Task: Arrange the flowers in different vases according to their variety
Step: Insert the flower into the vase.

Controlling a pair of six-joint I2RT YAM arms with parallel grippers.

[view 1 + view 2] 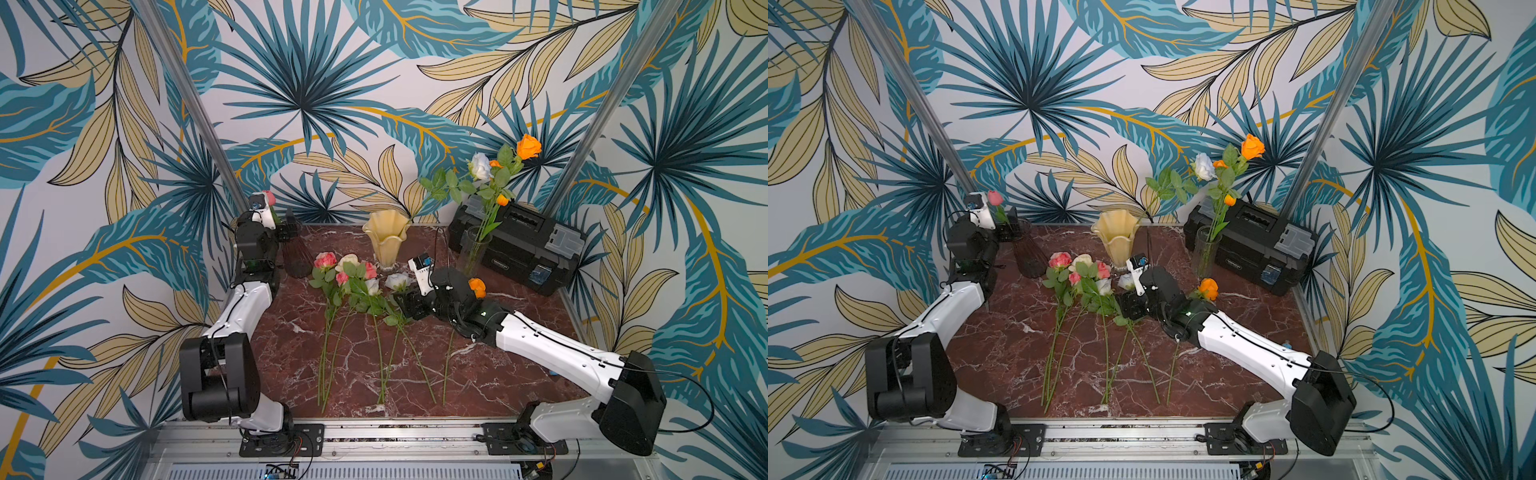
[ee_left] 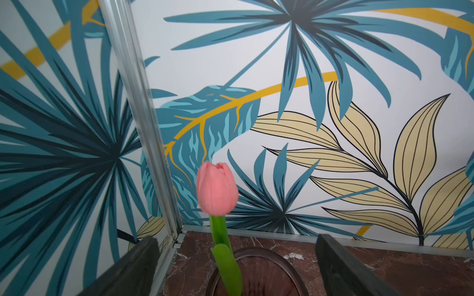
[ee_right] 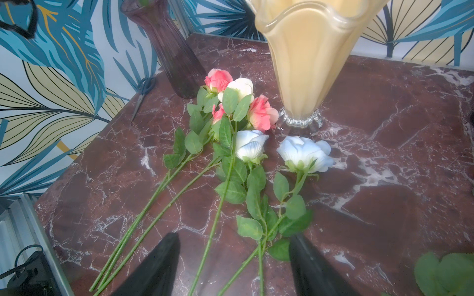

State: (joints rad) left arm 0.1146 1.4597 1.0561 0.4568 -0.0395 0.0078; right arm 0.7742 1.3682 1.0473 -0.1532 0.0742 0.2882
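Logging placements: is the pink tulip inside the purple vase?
In. The pink tulip has its stem down the mouth of the purple vase; the left hand is open around it.

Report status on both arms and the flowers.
Left jaws open, pink tulip standing in purple vase. Right jaws open over crossed stems of white roses. Crossed stems may snag.

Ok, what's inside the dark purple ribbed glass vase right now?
One pink tulip bud on a green stem stands in the purple vase. Its dark glass hides the stem's lower end.
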